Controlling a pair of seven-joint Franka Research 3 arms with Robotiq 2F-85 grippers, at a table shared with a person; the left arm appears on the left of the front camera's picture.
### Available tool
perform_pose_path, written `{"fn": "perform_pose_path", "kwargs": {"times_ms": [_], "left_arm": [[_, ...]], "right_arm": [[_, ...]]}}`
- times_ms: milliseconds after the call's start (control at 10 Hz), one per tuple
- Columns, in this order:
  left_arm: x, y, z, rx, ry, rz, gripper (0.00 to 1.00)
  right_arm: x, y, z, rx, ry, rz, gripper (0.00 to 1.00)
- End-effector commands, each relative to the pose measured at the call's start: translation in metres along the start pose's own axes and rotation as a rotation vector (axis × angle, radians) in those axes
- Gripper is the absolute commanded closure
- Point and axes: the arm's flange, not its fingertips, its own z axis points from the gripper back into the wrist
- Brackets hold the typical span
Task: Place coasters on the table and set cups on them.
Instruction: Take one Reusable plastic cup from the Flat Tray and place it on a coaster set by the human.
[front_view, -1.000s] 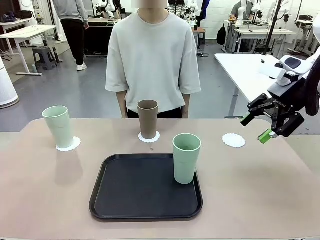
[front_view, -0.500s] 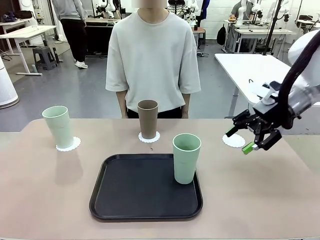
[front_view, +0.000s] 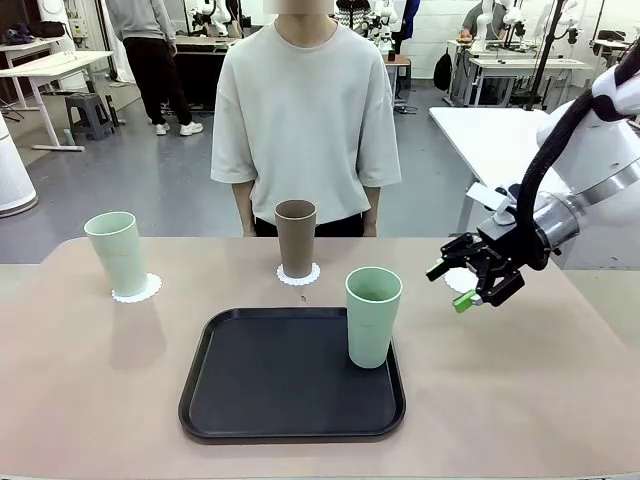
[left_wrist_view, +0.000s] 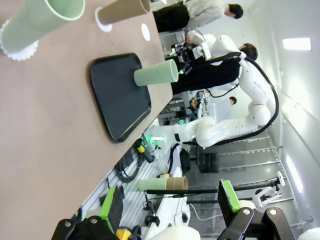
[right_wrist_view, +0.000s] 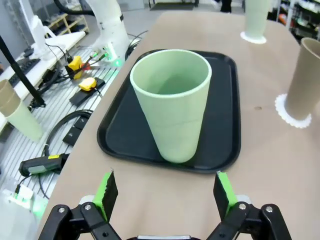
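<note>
Last cup (front_view: 372, 316), pale green, upright on the tray's (front_view: 250, 390) right part, dead ahead of the right jaws (front_view: 460, 285) and a short way off; centred between the two green pads (right_wrist_view: 106, 189) in the right wrist view. Third coaster (front_view: 458, 278) bare on the surface (front_view: 520, 390), just behind those jaws and partly hidden by them. Other two steps look done: brown cup (front_view: 295, 238) on its coaster at the far middle, green cup (front_view: 117, 254) on its coaster far off to the left, standing upright.

Step in hand, by judgement: fetching the tray cup for the bare coaster. Right jaws spread wide, empty, turned sideways toward the cup. Next calls for closing the gap level with the cup's wall, straddling it, then a gentle pinch.

Against a second ago: right jaws much nearer the cup, lower and further left, now over the coaster.

Left jaws (left_wrist_view: 170, 210) spread, empty, well back from the tray.
</note>
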Motion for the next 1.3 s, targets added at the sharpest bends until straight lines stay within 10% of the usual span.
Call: {"fn": "perform_pose_path", "kwargs": {"times_ms": [0,600,1200], "left_arm": [[0.0,-0.004,-0.001,0.002,-0.023,0.017,0.0],[0.0,-0.004,-0.001,0.002,-0.023,0.017,0.0],[0.0,-0.004,-0.001,0.002,-0.023,0.017,0.0]], "right_arm": [[-0.005,-0.007,-0.008,0.031,-0.056,0.053,0.0],[-0.001,-0.002,-0.012,0.033,-0.03,0.025,0.0],[-0.022,-0.008,-0.021,-0.055,-0.232,0.071,0.0]]}}
